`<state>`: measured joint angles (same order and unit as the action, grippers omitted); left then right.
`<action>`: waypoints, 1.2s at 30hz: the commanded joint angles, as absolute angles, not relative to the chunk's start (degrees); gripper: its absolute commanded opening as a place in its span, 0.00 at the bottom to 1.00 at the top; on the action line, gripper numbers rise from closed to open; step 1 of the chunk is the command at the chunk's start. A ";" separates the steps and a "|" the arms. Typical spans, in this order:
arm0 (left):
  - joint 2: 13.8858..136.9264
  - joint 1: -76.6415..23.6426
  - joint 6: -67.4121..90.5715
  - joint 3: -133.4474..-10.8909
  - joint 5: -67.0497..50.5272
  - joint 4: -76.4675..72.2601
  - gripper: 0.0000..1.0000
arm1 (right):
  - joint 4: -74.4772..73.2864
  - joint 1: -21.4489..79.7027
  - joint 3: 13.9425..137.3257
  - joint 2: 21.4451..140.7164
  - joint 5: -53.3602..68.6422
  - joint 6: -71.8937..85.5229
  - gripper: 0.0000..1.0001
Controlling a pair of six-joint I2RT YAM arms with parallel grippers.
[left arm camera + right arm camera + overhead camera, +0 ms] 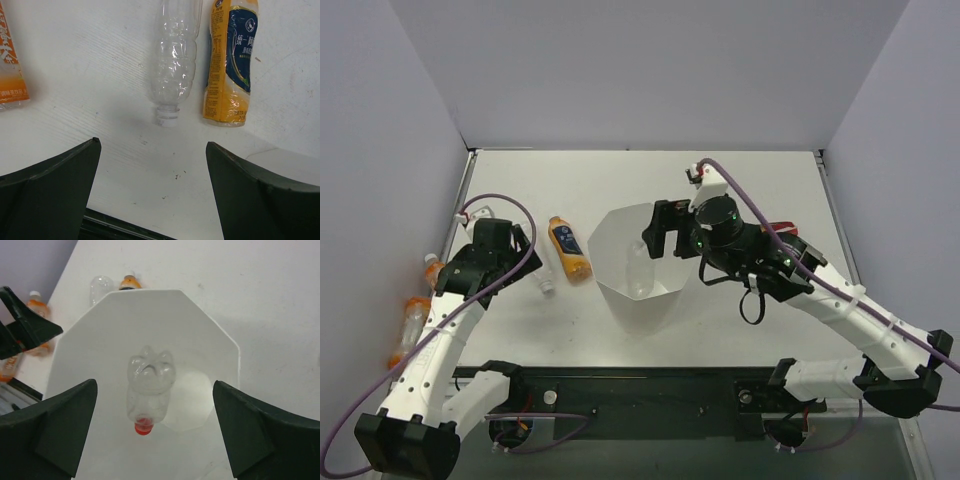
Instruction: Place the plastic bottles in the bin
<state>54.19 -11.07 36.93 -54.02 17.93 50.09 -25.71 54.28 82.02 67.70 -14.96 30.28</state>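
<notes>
Right claw (663, 232): jaws apart above the bin (655, 300), gripping nothing.
Red-capped clear bottle (149, 390): inside the bin, directly beneath that claw.
Release: likely best finished by lifting straight up, clear of the bin's rim.
Left claw (152, 145): jaws wide, empty, left of the bin.
Clear empty bottle (174, 60): on the table (720, 180) left of the bin, just ahead of the left claw, beside an orange blue-labelled bottle (231, 65).
</notes>
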 commanded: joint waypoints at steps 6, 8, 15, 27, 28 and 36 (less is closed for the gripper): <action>51.77 -10.55 37.71 -54.14 18.81 51.15 0.97 | -28.39 47.66 84.82 60.74 -31.56 27.32 0.94; 51.51 -10.28 37.62 -53.88 18.90 51.24 0.97 | -28.13 39.49 82.10 56.53 -30.42 29.95 0.94; 52.21 -10.02 37.35 -53.44 17.58 50.63 0.97 | -27.60 3.31 67.16 53.86 -11.81 39.27 0.94; 50.89 -9.84 37.44 -53.79 17.84 51.68 0.97 | -11.26 -11.60 53.00 72.06 6.41 53.78 0.94; 50.89 -9.76 37.35 -53.70 17.93 51.77 0.97 | -9.94 -11.69 52.82 73.72 6.50 54.05 0.94; 51.24 -9.58 36.48 -54.49 18.28 51.94 0.97 | -7.64 -11.78 58.53 86.99 8.52 57.21 0.94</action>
<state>51.62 -10.00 37.04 -53.19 17.72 51.66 -9.50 -11.33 53.95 81.49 6.42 54.46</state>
